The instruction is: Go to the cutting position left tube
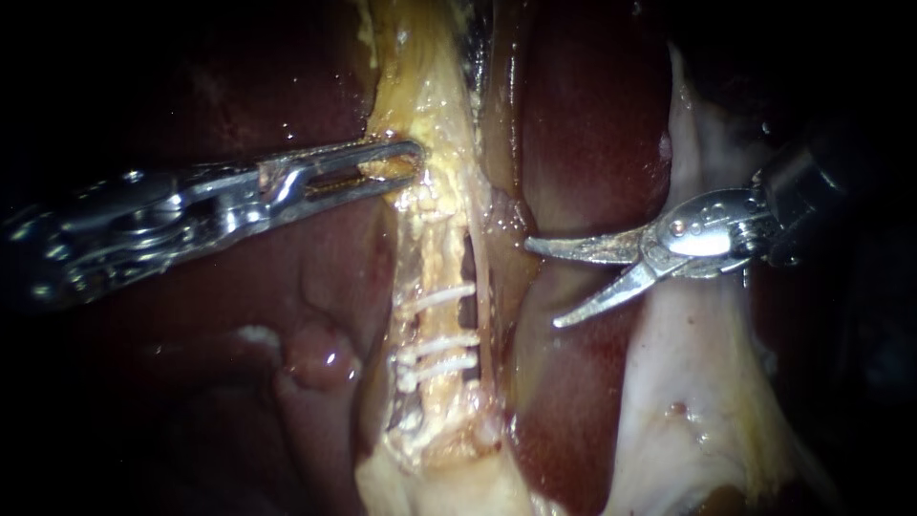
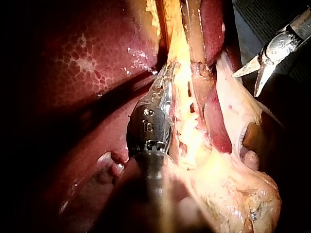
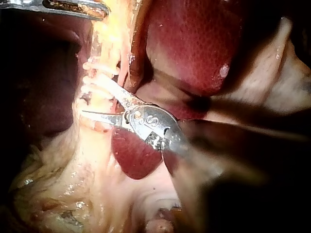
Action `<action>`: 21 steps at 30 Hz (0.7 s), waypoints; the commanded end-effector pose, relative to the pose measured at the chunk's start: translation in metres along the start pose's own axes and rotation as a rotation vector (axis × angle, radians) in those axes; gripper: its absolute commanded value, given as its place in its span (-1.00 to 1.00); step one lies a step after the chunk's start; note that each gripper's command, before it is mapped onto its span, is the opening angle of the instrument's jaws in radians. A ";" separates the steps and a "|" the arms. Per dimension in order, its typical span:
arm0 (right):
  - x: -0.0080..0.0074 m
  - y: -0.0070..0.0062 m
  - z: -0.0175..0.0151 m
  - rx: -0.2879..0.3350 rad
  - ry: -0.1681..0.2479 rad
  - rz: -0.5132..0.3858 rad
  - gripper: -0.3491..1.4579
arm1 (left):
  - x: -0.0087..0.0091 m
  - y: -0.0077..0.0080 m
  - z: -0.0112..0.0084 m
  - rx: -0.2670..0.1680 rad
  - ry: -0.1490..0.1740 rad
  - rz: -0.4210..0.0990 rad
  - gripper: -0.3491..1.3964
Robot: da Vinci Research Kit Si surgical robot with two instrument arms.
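A thin pink strand and brownish tissue separate right instrument from the clipped tube.

left instrument polished metal, glossy, right instrument smooth bright metal, liver smooth, wet, glossy, yellow fatty tissue rough, crumbly, moist, clips white, matt, plastic-looking, pale tissue smooth, sheeny

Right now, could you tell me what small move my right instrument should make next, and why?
Probably ease the right instrument toward the clipped tube: its blades stand open, short of it, while the left instrument grips the tissue above the clips.
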 end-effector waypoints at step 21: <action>-0.0039 -0.0013 0.0062 0.097 -0.025 0.193 0.97 | -0.0058 0.0006 -0.0083 -0.016 -0.070 -0.036 -1.00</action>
